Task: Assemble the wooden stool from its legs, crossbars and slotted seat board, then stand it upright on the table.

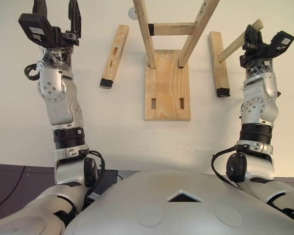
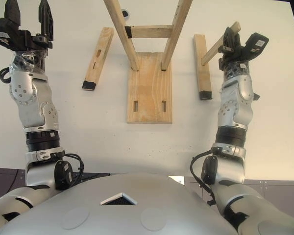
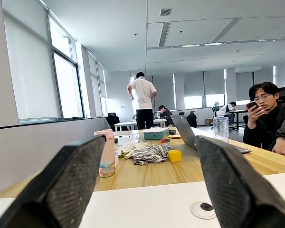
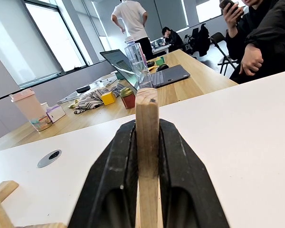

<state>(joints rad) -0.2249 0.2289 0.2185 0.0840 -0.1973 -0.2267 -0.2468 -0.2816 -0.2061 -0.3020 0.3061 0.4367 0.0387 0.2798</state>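
Closest to you, the pale slotted wooden seat board [image 1: 166, 85] lies flat on the white table [image 1: 112, 132], and its two near slots [image 1: 153, 103] are empty. At its far end two long wooden legs [image 1: 146, 32] stand in the board, joined by a short wooden crossbar [image 1: 172, 29]. A loose black-capped wooden leg [image 1: 114, 56] lies flat to the board's left, and another [image 1: 219, 63] lies just to its right. Your right gripper [image 1: 252, 38] is clamped on a second short wooden crossbar [image 4: 147, 156], its lower end set in the right loose leg. Your left gripper [image 1: 56, 11] hangs above the table left of the other loose leg, fingers apart, holding nothing.
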